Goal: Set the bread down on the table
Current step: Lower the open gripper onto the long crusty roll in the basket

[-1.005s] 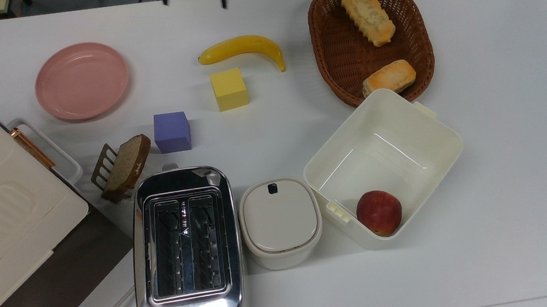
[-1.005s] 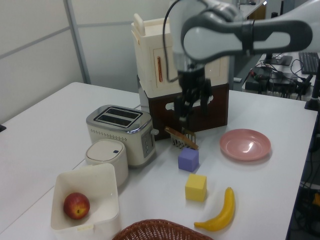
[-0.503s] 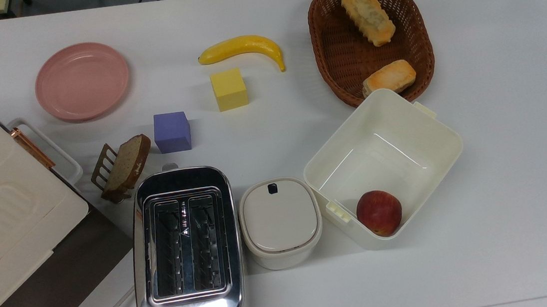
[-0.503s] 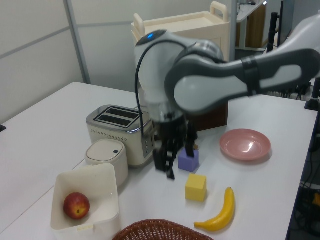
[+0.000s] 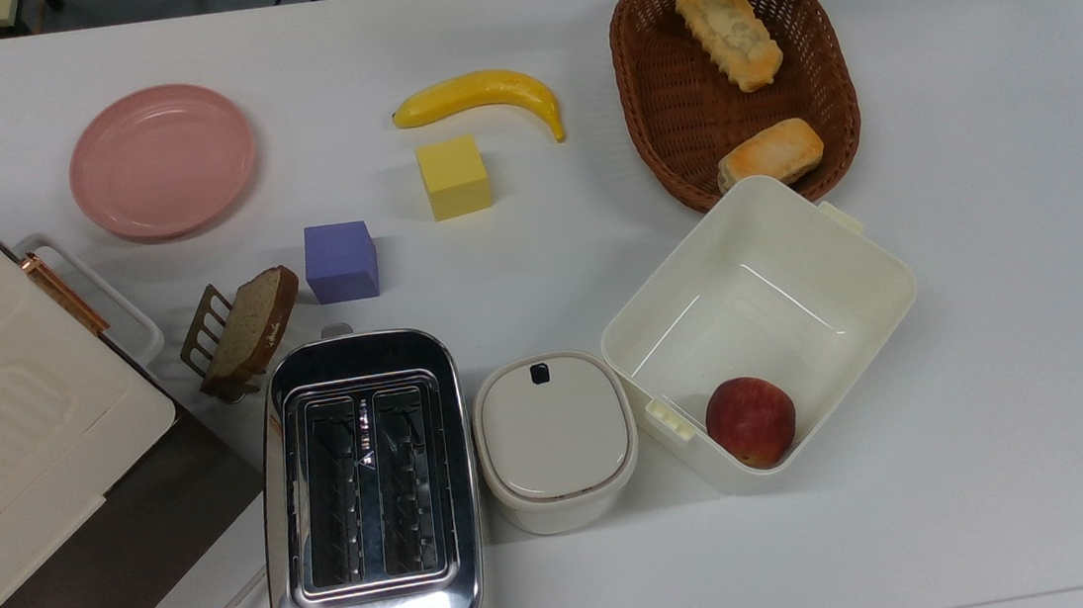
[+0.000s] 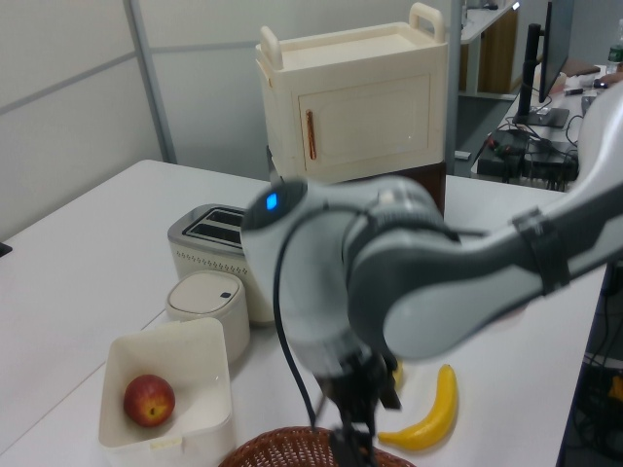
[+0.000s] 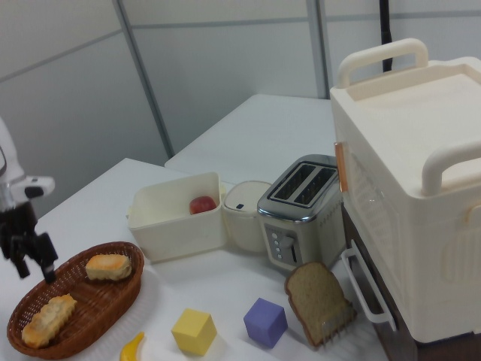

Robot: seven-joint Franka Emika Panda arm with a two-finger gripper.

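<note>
Here, one bread (image 5: 729,32) lies in one basket (image 5: 661,104) by the table (image 5: 998,300) far edge in the top view, beside one bun (image 5: 770,154). Open tabletop spreads to the top view's right. One gripper (image 7: 31,263) hangs above the basket rim, fingers apart, holding nothing. Also: two cubes, one banana (image 5: 480,94), one plate (image 5: 162,161).

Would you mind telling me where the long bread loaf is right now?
The long bread loaf lies in the wicker basket at the top view's upper right, beyond the short bun.
</note>
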